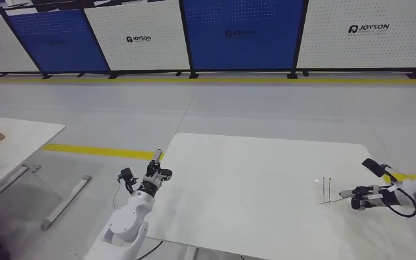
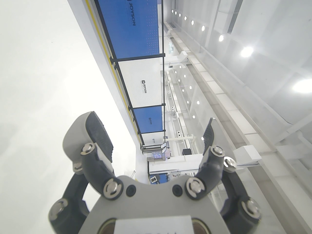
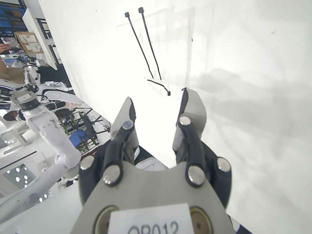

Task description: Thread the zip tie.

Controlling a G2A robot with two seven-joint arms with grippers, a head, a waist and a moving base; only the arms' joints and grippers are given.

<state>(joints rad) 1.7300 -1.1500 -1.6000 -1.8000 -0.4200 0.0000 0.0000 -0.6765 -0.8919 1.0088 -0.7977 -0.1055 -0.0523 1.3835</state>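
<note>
Two straight black zip ties (image 3: 142,44) (image 1: 327,186) rest side by side on a clear sheet (image 3: 178,27), heads pointing away from my right gripper. A third, bent zip tie (image 3: 159,85) (image 1: 331,201) lies across their tail ends, its head just ahead of my right gripper (image 3: 158,98) (image 1: 346,194). That gripper is open and holds nothing, low over the white table (image 1: 247,188) near its right edge. My left gripper (image 2: 153,122) (image 1: 156,161) is open and empty at the table's left edge, facing out toward the room.
The table's left edge and the floor with a yellow line (image 1: 97,151) lie beside the left arm. Blue and white partition panels (image 1: 240,32) stand far behind. Another white table (image 1: 23,140) is off to the left.
</note>
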